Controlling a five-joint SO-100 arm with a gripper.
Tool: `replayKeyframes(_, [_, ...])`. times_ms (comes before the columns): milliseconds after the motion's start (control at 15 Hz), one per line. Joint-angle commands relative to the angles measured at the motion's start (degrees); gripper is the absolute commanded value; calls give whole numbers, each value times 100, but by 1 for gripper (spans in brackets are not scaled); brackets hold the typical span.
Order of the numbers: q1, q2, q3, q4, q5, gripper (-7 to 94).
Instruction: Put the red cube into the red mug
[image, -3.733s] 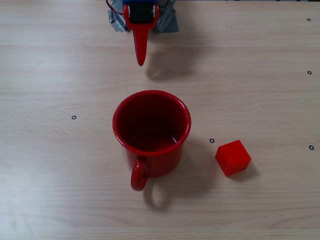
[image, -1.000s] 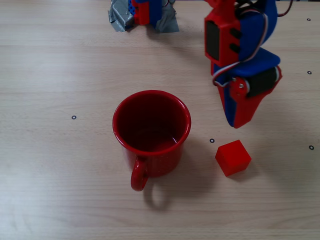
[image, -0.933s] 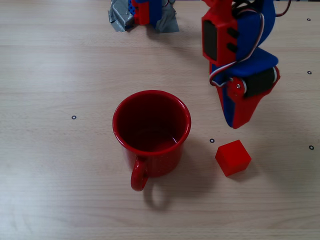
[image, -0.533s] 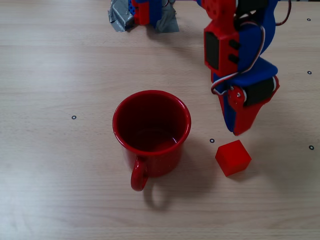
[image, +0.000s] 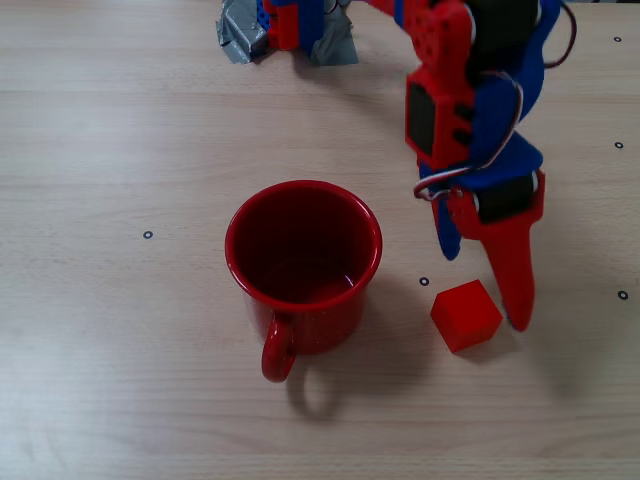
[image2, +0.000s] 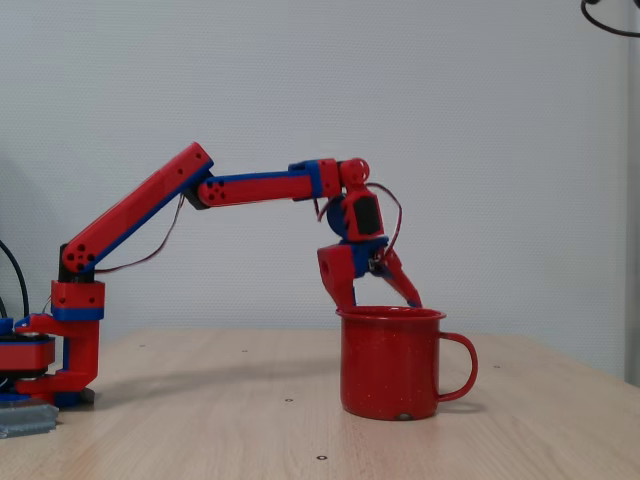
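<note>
Overhead fixed view: gripper (image: 483, 290) spread, red finger beside the red cube (image: 465, 315), blue finger behind it. Cube on the table (image: 120, 400), right of the red mug (image: 303, 265). Probably light, rigid, matte; pinch opposite flat faces.

Side fixed view: mug hides cube.

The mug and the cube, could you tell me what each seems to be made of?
The mug looks like enamelled metal: glossy red with bright highlights on a thin rolled rim, though glazed ceramic is possible. The cube looks like plastic or painted wood: flat matte faces with no shine.
</note>
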Motion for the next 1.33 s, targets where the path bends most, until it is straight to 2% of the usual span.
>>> replayKeyframes(0, [35, 404, -62, -123, 158, 39])
replayKeyframes(533, [114, 299, 642, -1125, 44, 38])
replayKeyframes(1000, [123, 237, 738, -1354, -35, 37])
replayKeyframes(1267, [123, 237, 835, -1485, -114, 33])
